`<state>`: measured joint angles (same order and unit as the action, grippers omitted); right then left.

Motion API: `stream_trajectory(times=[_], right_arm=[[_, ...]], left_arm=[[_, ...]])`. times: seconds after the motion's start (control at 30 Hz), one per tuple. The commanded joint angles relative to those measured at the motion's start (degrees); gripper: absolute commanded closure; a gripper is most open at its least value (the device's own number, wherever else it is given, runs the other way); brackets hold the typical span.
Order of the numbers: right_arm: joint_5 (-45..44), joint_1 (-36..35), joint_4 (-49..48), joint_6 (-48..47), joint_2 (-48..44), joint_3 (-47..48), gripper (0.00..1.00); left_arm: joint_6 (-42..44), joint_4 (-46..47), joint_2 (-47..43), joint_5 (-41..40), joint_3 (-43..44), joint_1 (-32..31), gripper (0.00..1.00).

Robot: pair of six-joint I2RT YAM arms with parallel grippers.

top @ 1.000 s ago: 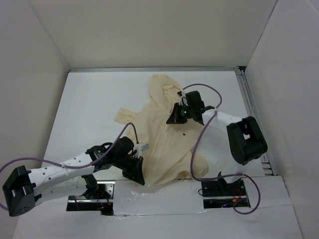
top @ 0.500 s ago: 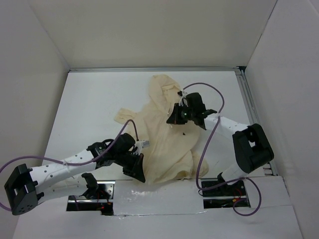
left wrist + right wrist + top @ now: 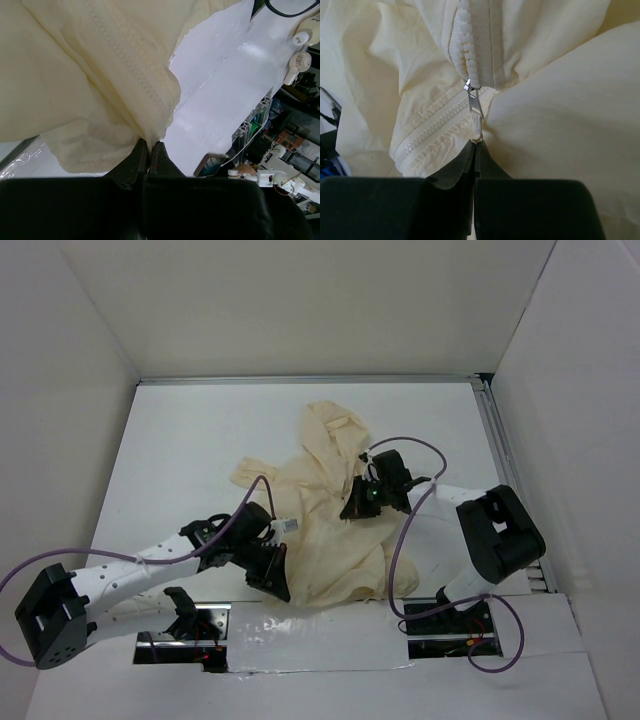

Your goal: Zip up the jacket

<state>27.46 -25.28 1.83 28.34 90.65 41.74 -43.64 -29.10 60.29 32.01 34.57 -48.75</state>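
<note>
The top camera looks down from the near side — both wrist cameras sit close against the jacket (image 3: pixel 325 540) every view shares.

You have open surface (image 3: pixel 190 450) left of the jacket (image 3: pixel 330 540) and along its far side, up to the white walls (image 3: pixel 300 310) that box in the space. On the right, a wide strip lies between the jacket and the metal rail (image 3: pixel 508 480), and the right arm (image 3: pixel 495 530) with its looping purple cable (image 3: pixel 400 540) fills much of it. The left arm (image 3: pixel 150 562) lies across the near-left corner.
</note>
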Motion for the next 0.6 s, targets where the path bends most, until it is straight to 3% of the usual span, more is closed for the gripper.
stream_trajectory(times=[0.0,0.17,0.3,0.5,0.57], right_arm=[[1.89,-0.30,-1.47,1.19,0.32,0.28,1.00],[0.84,1.37,-3.21,2.77,-3.63,3.78,1.00],[-6.70,3.38,-4.46,9.53,-4.08,7.65,1.00],[-15.84,12.00,-2.45,22.10,9.43,30.03,1.00],[-24.27,13.58,4.13,22.55,19.79,45.75,1.00]], left_arm=[[1.10,0.28,0.18,1.48,2.17,0.67,1.00],[0.57,0.71,-1.49,1.48,1.38,0.59,1.00],[-1.53,-0.08,-4.56,1.39,0.24,0.68,1.00],[-7.42,-1.13,-10.00,8.23,-4.94,0.33,1.00],[-8.82,-3.15,-11.59,11.74,-6.52,-0.81,1.00]])
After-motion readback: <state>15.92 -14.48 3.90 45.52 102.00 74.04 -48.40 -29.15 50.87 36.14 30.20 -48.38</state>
